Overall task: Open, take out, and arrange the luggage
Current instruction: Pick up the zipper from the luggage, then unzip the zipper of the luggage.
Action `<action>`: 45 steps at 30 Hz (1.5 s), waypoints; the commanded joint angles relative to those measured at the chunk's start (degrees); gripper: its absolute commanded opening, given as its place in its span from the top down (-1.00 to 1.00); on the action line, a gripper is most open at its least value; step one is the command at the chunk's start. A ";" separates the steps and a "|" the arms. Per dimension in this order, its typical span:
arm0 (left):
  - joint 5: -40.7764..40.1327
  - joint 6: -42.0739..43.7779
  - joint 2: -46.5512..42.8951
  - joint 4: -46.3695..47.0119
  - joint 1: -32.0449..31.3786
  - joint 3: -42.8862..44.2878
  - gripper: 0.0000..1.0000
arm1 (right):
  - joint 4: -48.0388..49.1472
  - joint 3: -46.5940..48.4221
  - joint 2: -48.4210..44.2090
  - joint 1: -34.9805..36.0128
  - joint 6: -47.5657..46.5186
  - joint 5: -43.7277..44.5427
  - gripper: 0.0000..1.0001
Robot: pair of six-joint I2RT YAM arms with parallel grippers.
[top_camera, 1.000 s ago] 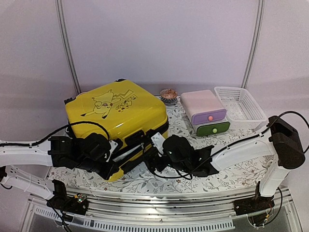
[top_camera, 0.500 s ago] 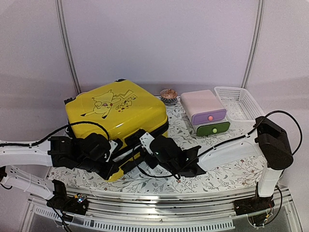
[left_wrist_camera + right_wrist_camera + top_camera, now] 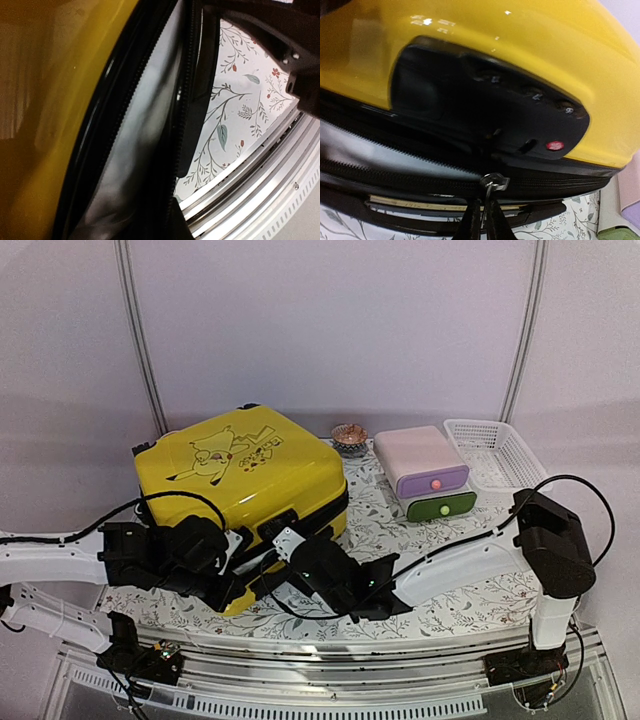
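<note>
The luggage, a glossy yellow suitcase with black trim, lies flat on the left of the table. Its front zipper gapes, showing grey lining beside the yellow shell. My right gripper is at the front edge below the black lock panel. Its fingertips are shut on the metal zipper pull. My left gripper is shut, pressed against the front left corner by the open seam. It seems to hold the suitcase's edge there.
A pink, purple and green drawer box stands right of the suitcase, with a white mesh basket to its right. A small bowl sits at the back. The floral cloth ends at a metal rail in front.
My right arm has slid left along the suitcase's front edge and its jaws have closed on the zipper pull. The left arm has not moved.
</note>
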 commanded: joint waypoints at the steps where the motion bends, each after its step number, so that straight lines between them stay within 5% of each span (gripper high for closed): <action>1: -4.17 -11.89 -2.41 -2.34 0.95 -0.30 0.99 | 2.52 -1.16 -2.78 -0.78 -0.58 0.12 0.91; 8: -4.10 -12.16 -3.03 -2.26 0.95 -0.48 0.98 | 1.66 -5.58 -10.59 -5.07 6.76 -13.96 0.95; 13: -4.00 -12.21 -2.96 -2.25 0.94 -0.56 0.98 | 0.06 -8.68 -14.87 -14.21 18.94 -33.12 0.95; 17: -4.05 -12.24 -2.94 -2.32 0.95 -0.61 0.98 | -2.62 -10.06 -15.69 -21.37 22.34 -37.69 0.95; 31: -3.87 -11.91 -2.47 -2.34 0.91 -0.30 0.99 | -7.54 -2.01 -8.67 -37.85 12.53 -35.40 0.96; 38: 2.11 -8.61 -3.38 1.44 0.75 -1.11 1.00 | -5.83 -0.06 -6.25 -41.73 4.91 -45.28 0.95; 45: 6.89 -5.70 -0.29 5.42 -1.94 -1.86 1.00 | -7.94 13.33 2.17 -41.98 -3.11 -52.34 0.95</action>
